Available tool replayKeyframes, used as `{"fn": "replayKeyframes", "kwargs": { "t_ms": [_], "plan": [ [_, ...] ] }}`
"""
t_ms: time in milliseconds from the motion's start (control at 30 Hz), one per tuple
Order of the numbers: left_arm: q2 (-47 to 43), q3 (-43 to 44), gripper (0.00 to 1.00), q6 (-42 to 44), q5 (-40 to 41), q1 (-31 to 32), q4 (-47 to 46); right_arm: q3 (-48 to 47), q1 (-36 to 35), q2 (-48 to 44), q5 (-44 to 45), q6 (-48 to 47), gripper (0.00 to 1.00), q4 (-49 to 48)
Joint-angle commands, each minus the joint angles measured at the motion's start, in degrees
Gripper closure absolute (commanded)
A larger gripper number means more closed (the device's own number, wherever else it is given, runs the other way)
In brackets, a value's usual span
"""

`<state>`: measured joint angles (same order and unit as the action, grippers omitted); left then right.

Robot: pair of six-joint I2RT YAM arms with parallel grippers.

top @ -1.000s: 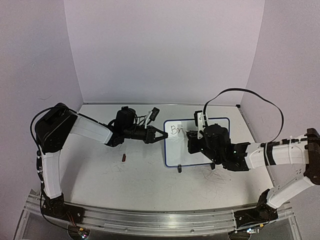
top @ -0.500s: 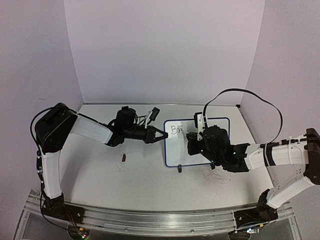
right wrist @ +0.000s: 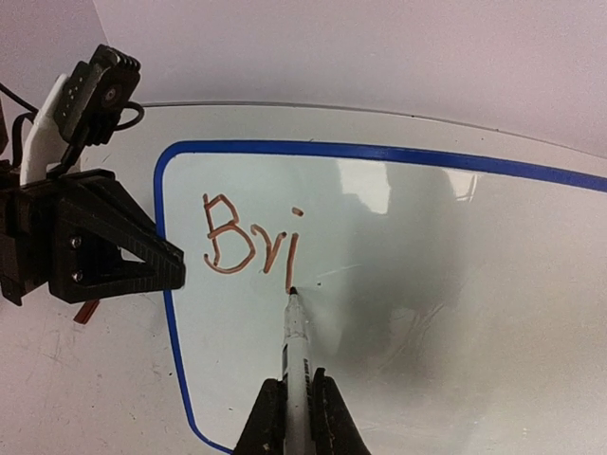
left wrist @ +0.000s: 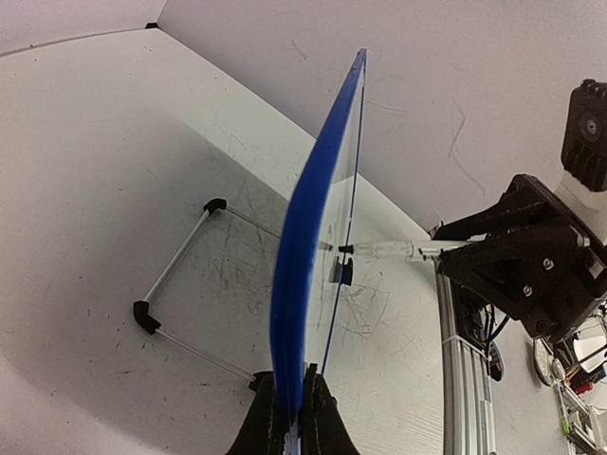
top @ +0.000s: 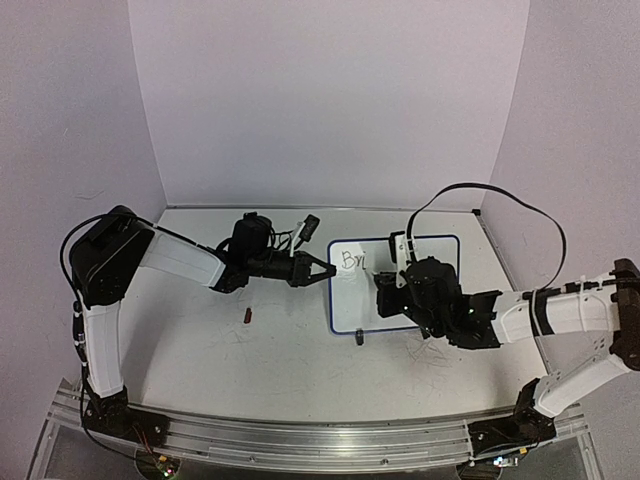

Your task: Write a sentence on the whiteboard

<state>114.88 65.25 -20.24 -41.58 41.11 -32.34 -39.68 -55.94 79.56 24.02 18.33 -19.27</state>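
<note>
Jaws of my left gripper (left wrist: pixel 292 422) are clamped on the left edge of the whiteboard (right wrist: pixel 427 284), which stands mid-table between my arms. Jaws of my right gripper (right wrist: pixel 296 417) are clamped on the marker (right wrist: pixel 295 341), with its tip at the foot of the "i". The sentence (right wrist: pixel 248 245) reads only "Bri", so I judge the writing step barely begun. The next move calls for a short lift, a small shift right, and light pressure for the next letter.

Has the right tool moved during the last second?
Yes. Seen from above, the right tool has shifted slightly away from the far edge of the whiteboard, toward the near side; the whiteboard itself stayed in place.
</note>
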Motion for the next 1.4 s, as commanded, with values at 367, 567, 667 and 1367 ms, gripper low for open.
{"fn": "replayKeyframes", "kwargs": {
  "t_ms": [367,567,667,1367],
  "plan": [
    [-1.4,-0.3,1.00,1.9,3.8,0.0,6.5,-0.4,2.0,-2.4,3.1,1.5,1.00,-0.9],
    [-1.3,-0.3,1.00,1.8,3.7,0.0,6.5,-1.1,2.3,-0.9,3.6,1.2,1.00,-1.1],
    [-1.3,-0.1,1.00,1.8,3.7,0.0,6.5,-1.6,2.3,-0.2,3.2,0.5,1.00,-1.6],
    [-1.4,-0.1,1.00,1.8,3.8,0.0,6.6,0.3,2.1,-0.4,-0.8,0.7,1.00,0.5]
  ]
}}
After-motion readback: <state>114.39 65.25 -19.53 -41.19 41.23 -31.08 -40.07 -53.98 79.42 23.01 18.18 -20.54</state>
